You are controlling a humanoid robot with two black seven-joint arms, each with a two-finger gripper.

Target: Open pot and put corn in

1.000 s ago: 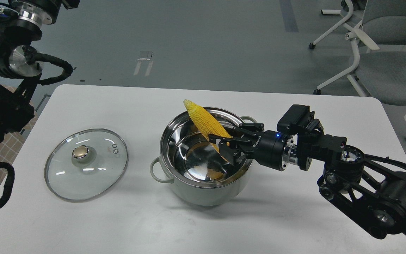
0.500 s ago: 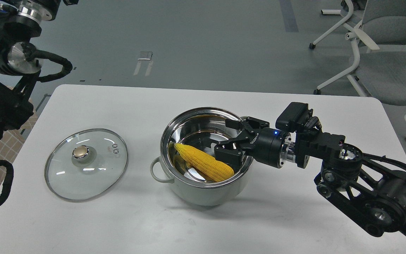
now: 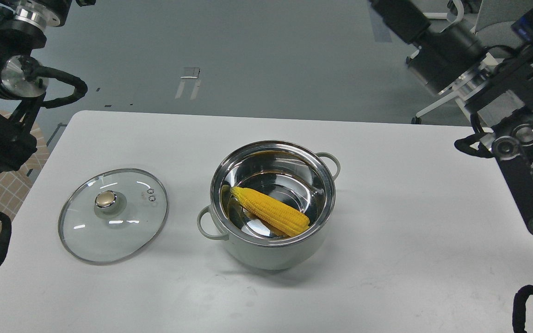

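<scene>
One glass lid (image 3: pixel 113 215) left of pot (image 3: pixel 275 252).

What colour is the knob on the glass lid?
Brass-gold, on the knob of the lid; head view shows it best.

I see a round pale grey-green pot (image 3: pixel 273 249) with matt outside and mirror-bright steel interior, a bumpy yellow plastic corn cob (image 3: pixel 270 211), a glossy glass lid (image 3: pixel 114 215) — brass-coloured knob — on a smooth matt white table (image 3: pixel 387 259).
</scene>
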